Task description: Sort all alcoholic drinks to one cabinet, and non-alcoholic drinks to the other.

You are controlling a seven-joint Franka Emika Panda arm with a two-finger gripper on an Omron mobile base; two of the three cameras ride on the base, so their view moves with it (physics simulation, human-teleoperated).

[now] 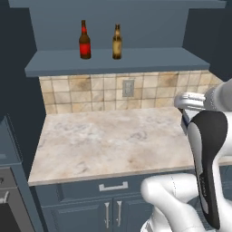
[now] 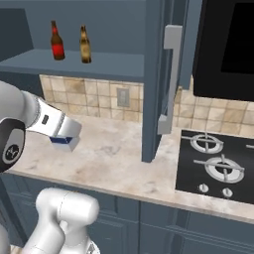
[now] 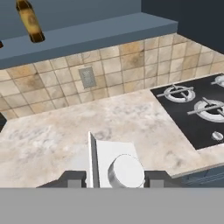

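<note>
Carton in the fingers: the gripper (image 3: 114, 178) is closed on a white carton (image 3: 117, 161) with a round cap, held high over the counter (image 1: 113, 140), cap end toward the hand. The red-label beer bottle (image 1: 84, 41) and tan-label beer bottle (image 1: 117, 43) stand upright, near each other, on the open shelf (image 1: 118, 61), up and to the left of the hand. The stove (image 3: 197, 109) is to the right. Carton likely belongs in another cabinet, away from that shelf.
</note>
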